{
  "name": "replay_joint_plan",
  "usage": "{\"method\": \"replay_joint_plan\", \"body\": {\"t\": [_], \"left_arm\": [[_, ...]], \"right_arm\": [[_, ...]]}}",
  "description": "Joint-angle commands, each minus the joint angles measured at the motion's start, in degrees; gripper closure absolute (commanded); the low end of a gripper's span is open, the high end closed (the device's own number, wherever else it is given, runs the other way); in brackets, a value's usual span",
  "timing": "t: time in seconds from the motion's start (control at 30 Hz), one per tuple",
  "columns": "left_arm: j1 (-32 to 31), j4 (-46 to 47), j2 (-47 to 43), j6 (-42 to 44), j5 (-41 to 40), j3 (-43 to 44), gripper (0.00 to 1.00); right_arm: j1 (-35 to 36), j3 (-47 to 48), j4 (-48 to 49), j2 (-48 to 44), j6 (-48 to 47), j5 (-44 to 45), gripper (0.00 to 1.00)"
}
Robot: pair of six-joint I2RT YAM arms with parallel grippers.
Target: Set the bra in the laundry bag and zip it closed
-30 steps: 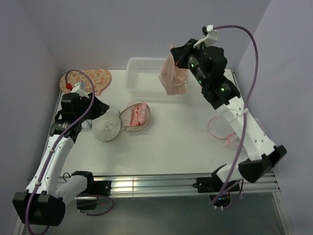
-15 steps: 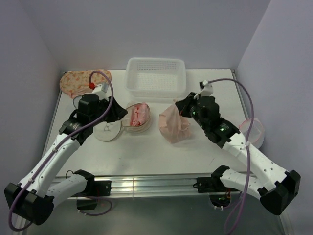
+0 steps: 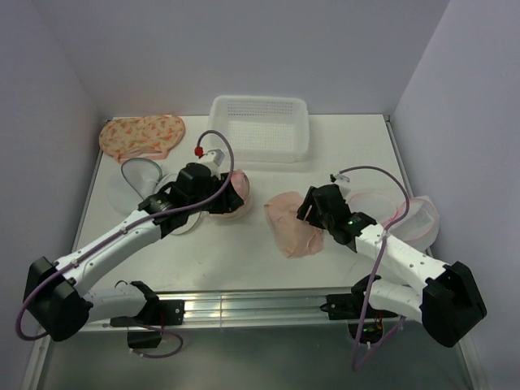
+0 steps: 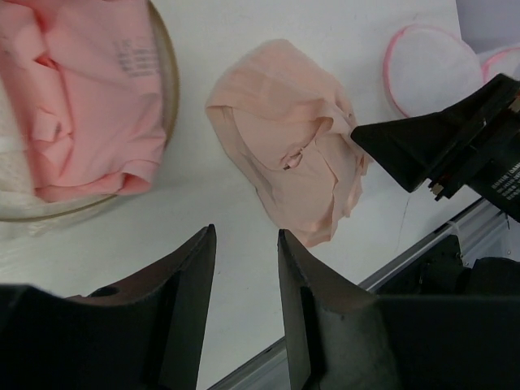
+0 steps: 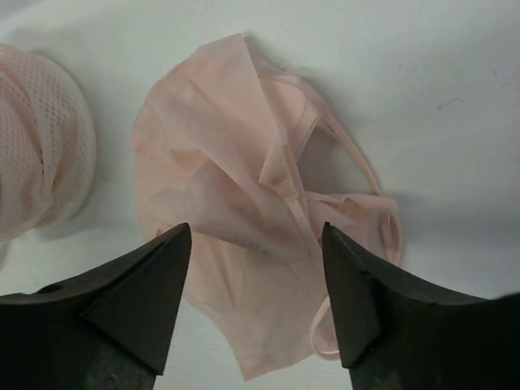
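Observation:
A pale peach bra (image 3: 291, 229) lies crumpled on the table right of centre, its thin straps (image 5: 357, 166) showing in the right wrist view. My right gripper (image 3: 307, 210) hovers just above the bra (image 5: 244, 187), open, its fingertips apart on either side of the cloth and gripping nothing. The laundry bag (image 3: 236, 203) lies open left of centre, with a tan rim (image 4: 169, 89) and a pink garment (image 4: 89, 97) inside. My left gripper (image 3: 221, 197) is over the bag's right edge. Its jaws (image 4: 245, 231) stand apart with only bare table between them.
A white slotted basket (image 3: 260, 126) stands at the back centre. A floral bra (image 3: 142, 136) lies at the back left, with a grey-rimmed mesh bag (image 3: 134, 175) in front of it. Pink-rimmed mesh bags (image 3: 418, 215) lie at the right. A metal rail (image 3: 244, 307) runs along the near edge.
My right gripper brought the peach bra down from in front of the basket to the table and opened, letting it go. My left arm swung right over the laundry bag.

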Motion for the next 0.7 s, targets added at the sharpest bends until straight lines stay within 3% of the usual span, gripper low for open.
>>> {"method": "replay_joint_plan", "body": {"t": [0.0, 0.1, 0.33, 0.67], "left_arm": [[-4.29, 5.7, 4.17, -1.92, -2.67, 0.01, 0.57], [-7.64, 7.2, 8.4, -2.28, -2.94, 0.71, 0.57], [-12.56, 12.9, 18.86, -2.28, -5.48, 4.23, 0.58], [-13.8, 17.05, 34.23, -0.78, -5.4, 11.08, 0.6]], "right_arm": [[-0.15, 2.14, -1.04, -2.67, 0.42, 3.01, 0.25], [-0.07, 1.18, -2.98, -6.09, 1.21, 2.49, 0.16], [2.3, -3.21, -8.0, -15.23, 4.55, 1.78, 0.17], [9.07, -8.58, -1.42, -10.5, 10.52, 0.9, 0.35]]}}
